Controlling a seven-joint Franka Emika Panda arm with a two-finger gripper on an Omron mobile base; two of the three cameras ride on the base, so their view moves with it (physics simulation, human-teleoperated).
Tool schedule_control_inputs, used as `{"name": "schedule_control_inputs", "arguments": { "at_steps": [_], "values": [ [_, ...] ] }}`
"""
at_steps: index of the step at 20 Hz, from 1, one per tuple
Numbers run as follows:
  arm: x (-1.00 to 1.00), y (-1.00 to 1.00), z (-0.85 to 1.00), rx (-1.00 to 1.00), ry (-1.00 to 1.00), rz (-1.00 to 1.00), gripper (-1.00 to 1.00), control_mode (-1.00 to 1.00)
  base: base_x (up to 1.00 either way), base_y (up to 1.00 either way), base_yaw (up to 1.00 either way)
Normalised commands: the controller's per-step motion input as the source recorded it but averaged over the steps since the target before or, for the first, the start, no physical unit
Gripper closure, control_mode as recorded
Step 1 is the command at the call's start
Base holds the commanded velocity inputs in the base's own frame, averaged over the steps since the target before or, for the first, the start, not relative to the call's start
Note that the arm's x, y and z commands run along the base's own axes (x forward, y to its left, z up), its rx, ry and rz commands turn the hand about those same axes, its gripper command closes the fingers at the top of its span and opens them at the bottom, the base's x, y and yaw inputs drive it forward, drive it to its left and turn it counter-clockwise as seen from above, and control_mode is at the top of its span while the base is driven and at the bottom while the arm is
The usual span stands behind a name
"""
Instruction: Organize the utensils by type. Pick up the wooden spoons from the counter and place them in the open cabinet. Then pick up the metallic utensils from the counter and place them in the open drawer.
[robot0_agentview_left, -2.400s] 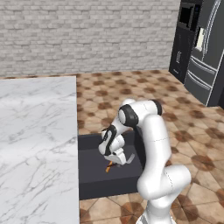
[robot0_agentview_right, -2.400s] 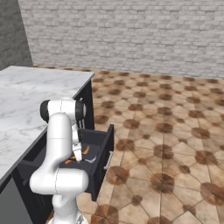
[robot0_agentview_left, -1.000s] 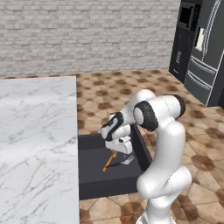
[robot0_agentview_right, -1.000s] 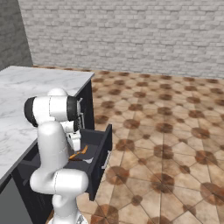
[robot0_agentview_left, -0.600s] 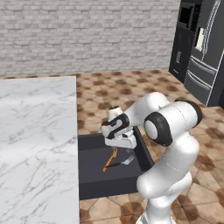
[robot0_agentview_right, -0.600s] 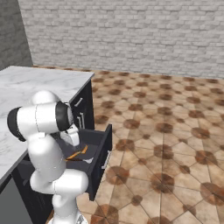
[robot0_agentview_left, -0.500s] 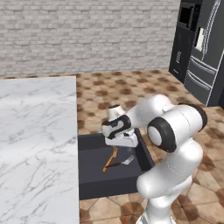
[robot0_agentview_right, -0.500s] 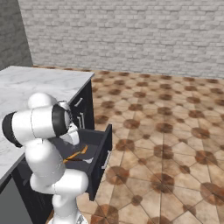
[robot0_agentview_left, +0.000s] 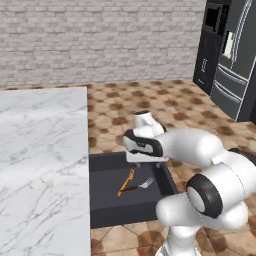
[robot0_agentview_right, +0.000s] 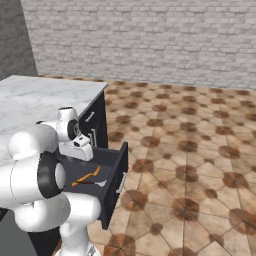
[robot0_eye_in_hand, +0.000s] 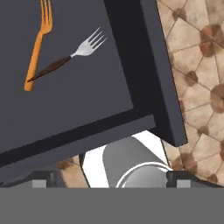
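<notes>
While the gripper (robot0_eye_in_hand: 111, 179) gapes empty, marble counter (robot0_agentview_left: 40, 150) faces brick wall (robot0_agentview_left: 100, 40)

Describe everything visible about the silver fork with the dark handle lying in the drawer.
The small silver-headed fork with a slim dark brown handle lies flat on the dark grey floor of the open drawer. Its head looks like shiny metal with four prongs fanned toward the drawer's front panel; the handle tapers to a thin point. That handle end crosses the lower shaft of the slim orange fork, so the two appear to touch. Nothing else touches it. From the left base view it sits mid-drawer, free of the robot.
</notes>
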Motion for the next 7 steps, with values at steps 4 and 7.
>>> {"name": "schedule_control_inputs", "arguments": {
  "at_steps": [4, 7],
  "values": [
    [-0.64, -0.29, 0.42, 0.13, -0.04, 0.21, -1.0, -1.0, 0.0, 0.0, 0.0],
    [-0.74, -0.32, 0.37, 0.11, -0.21, 0.24, -1.0, -1.0, 0.0, 0.0, 0.0]
  ]
}}
